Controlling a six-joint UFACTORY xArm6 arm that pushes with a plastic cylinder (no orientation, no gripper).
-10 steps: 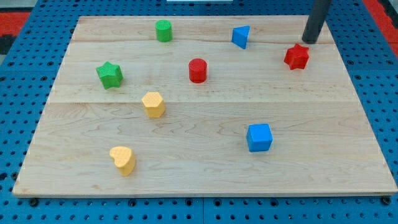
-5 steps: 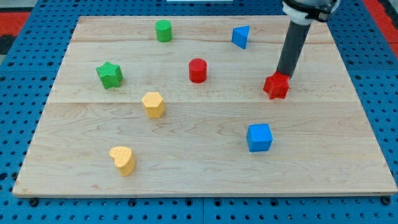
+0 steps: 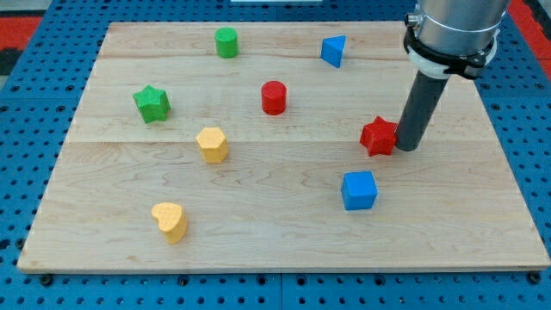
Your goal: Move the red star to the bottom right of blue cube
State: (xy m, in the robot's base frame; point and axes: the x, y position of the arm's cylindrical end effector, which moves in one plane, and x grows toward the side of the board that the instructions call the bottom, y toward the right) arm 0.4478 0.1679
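My tip (image 3: 406, 146) touches the red star (image 3: 378, 136) on its right; the tool is a bare rod, clamping nothing; the blue cube (image 3: 359, 190) sits just below, target spot unreached.

The board (image 3: 284, 215) is pale wood with a visible grain — smooth, with a slight sheen, made of planks joined lengthwise. The red star (image 3: 378, 136), blue cube (image 3: 359, 189) and yellow heart (image 3: 170, 221) look like moulded plastic, matt with a faintly ribbed surface. The dark rod (image 3: 417, 108) is matt black under a grey, softly glossy metal-looking collar (image 3: 452, 26) — around the board lies a blue perforated base (image 3: 26, 129).
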